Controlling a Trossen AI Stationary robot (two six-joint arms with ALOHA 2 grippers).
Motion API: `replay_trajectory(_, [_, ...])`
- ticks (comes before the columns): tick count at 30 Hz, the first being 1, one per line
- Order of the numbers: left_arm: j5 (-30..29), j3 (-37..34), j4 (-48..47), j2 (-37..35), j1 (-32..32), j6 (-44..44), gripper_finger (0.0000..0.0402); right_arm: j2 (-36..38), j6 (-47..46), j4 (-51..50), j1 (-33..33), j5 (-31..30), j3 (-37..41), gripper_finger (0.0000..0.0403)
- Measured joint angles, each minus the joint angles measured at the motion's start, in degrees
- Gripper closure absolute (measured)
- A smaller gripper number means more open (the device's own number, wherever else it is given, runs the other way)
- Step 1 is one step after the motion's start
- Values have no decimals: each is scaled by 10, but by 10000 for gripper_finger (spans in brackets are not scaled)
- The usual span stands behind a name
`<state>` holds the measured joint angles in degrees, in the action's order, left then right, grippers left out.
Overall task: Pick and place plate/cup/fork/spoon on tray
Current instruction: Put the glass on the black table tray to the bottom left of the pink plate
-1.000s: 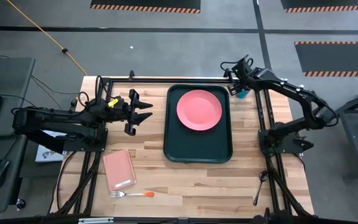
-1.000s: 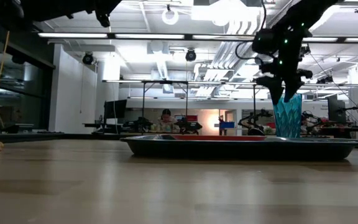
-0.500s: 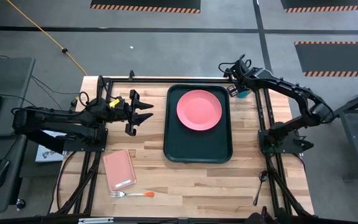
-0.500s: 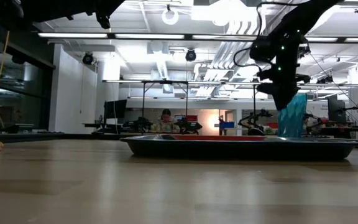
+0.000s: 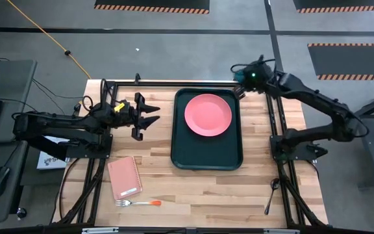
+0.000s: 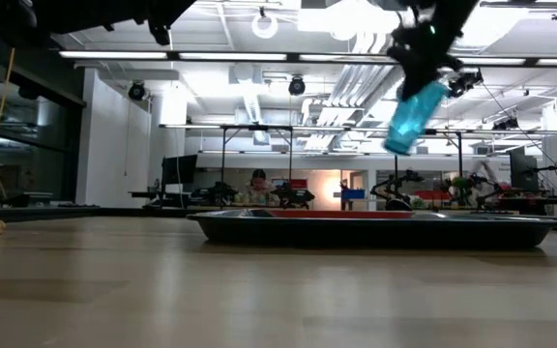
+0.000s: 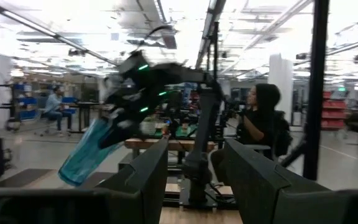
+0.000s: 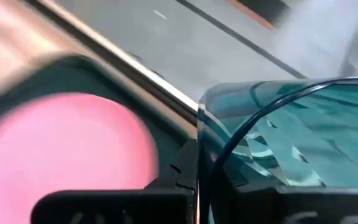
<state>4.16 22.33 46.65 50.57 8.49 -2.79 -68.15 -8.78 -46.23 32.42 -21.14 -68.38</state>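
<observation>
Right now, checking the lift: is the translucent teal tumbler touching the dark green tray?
Apart. The low view shows the tumbler tilted in the air, clear of the tray.

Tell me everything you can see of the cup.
The cup is a small see-through teal-blue tumbler with a faceted, plastic-looking wall. The right gripper is shut on it by the rim, holding it tilted in the air above the tray's far right corner. It touches nothing else.
</observation>
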Motion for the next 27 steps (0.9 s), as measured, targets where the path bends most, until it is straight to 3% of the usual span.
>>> replay_trajectory(5, [-22,0,0,0,0,0,252,-26,-2,80,-123,35,-14,400])
replay_trajectory(12, [-23,0,0,0,0,0,252,-118,-7,187,-291,162,-15,401])
replay_trajectory(16, [-23,0,0,0,0,0,252,-182,-8,156,-366,172,-61,401])
replay_trajectory(21, [-23,0,0,0,0,-1,252,-259,0,74,-408,126,-159,402])
replay_trajectory(27, [-23,0,0,0,0,-1,252,-343,0,11,-411,124,-232,402])
